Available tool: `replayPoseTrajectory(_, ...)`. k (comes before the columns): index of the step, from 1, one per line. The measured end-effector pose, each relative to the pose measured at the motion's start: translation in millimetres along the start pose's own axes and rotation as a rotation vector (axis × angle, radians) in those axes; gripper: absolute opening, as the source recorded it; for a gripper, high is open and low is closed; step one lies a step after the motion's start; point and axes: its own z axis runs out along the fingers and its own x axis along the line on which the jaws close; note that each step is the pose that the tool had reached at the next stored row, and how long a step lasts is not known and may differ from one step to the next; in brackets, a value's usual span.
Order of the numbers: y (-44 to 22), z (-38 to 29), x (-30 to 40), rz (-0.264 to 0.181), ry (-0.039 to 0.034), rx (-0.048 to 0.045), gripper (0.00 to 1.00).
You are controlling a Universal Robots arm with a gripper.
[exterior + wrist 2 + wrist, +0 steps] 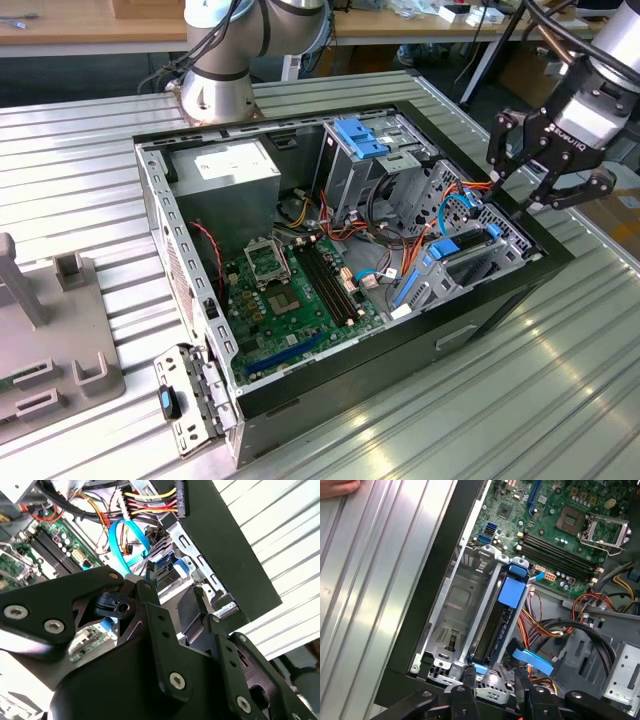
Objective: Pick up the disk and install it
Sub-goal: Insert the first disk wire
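Note:
The disk (506,605) stands on edge in a slot of the metal drive cage (462,597) at the case's side wall, its blue carrier frame facing up. In the exterior view the disk (443,247) sits low in the case at that view's right. My gripper (515,190) hovers just above that end of the case, open. In the first wrist view my gripper (495,682) is short of the disk's near end, over the case's edge, with nothing held. The second wrist view shows my gripper (170,591) off to the side of the blue frame (170,570).
Orange, red and blue cables (545,630) run beside the cage. The motherboard (290,290) covers the case floor. Lighter blue brackets (360,135) sit in the upper bay. A grey fixture (50,340) stands at the exterior view's left. A hand (335,486) rests on the ribbed table.

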Motion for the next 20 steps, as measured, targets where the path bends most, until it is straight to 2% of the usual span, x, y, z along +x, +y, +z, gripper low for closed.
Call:
replayPoseTrajectory(2,-0.1,0.2,0.1,-0.041,-0.0013,-0.0021,0.44)
replayPoseTrajectory(4,-0.6,0.6,0.3,-0.114,-0.0036,-0.0059,0.44)
replayPoseTrajectory(5,-3.1,0.8,1.3,-0.154,-0.0048,-0.0080,0.44)
replayPoseTrajectory(9,-5.3,1.3,2.2,-0.206,-0.0064,-0.0107,0.44)
replayPoseTrajectory(11,-7.1,1.9,3.1,-0.266,-0.0083,-0.0137,0.44)
replayPoseTrajectory(16,-11.1,2.0,4.4,-0.293,-0.0089,-0.0147,0.44)
replayPoseTrajectory(20,-11.0,2.1,4.4,-0.310,-0.0012,-0.0019,0.44)
